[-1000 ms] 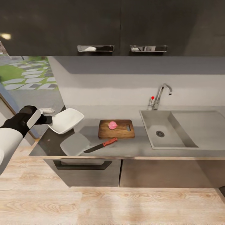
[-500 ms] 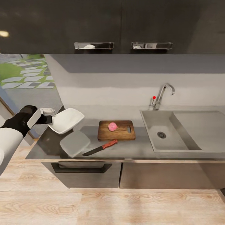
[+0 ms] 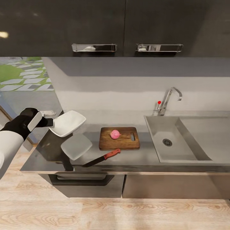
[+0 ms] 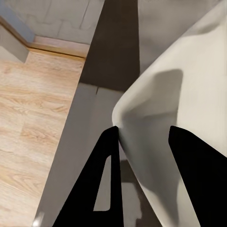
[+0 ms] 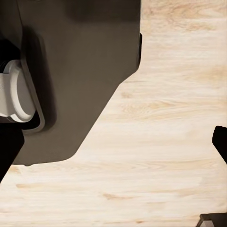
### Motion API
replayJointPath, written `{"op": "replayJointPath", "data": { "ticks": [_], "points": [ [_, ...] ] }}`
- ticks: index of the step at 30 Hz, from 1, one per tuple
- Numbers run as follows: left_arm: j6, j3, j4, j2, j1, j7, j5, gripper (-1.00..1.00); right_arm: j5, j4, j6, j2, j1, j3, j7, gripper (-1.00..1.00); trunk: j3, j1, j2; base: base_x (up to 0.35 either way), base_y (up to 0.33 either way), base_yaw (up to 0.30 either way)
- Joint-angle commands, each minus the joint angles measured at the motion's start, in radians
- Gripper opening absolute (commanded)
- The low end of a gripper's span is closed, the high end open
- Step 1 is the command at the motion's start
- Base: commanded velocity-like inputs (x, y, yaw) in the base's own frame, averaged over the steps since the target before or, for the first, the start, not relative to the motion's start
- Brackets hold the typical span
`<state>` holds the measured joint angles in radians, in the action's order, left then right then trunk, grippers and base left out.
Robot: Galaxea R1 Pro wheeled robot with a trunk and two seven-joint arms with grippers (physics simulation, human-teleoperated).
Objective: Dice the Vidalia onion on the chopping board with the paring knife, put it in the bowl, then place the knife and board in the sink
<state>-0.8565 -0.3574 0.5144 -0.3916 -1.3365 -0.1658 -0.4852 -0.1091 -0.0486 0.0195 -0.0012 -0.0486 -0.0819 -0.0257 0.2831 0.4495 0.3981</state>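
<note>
Light wood floor [image 5: 156, 156], dark robot body [image 5: 71, 71] above it, white round part [image 5: 14, 92] at its edge, black fingertips [image 5: 221, 137] at frame edges, spread wide apart.

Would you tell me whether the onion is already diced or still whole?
Whole, it seems: the onion sits as one rounded pink piece on the chopping board.

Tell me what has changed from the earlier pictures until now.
Only the robot moved, carrying its left arm and the bowl along: the kitchen shifted in view, so the counter looks nearer and the sink sits further right. Nothing was taken or released. The left gripper still holds the bowl; the onion stays on the board, the knife beside it.
</note>
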Motion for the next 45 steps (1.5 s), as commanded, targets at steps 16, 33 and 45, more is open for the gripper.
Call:
{"op": "replayJointPath", "data": {
  "ticks": [16, 33, 45],
  "points": [
    [-0.003, -0.008, -0.014, -0.006, -0.001, -0.037, -0.012, -1.00, -0.011, -0.001, 0.002, 0.001, -0.001, -0.009, -0.002, 1.00, 0.016, 0.001, 0.002, 0.001, 0.000, 0.000],
    [-0.003, -0.008, -0.017, -0.007, -0.001, -0.054, -0.012, -1.00, -0.011, -0.007, 0.004, 0.001, -0.001, -0.010, 0.003, 1.00, 0.032, 0.001, 0.002, 0.000, 0.000, 0.000],
    [-0.003, -0.008, -0.017, -0.009, -0.001, -0.054, -0.012, -1.00, -0.011, -0.012, 0.002, 0.001, -0.001, -0.010, -0.003, 1.00, 0.032, 0.001, 0.002, 0.000, 0.000, 0.000]
  ]
}}
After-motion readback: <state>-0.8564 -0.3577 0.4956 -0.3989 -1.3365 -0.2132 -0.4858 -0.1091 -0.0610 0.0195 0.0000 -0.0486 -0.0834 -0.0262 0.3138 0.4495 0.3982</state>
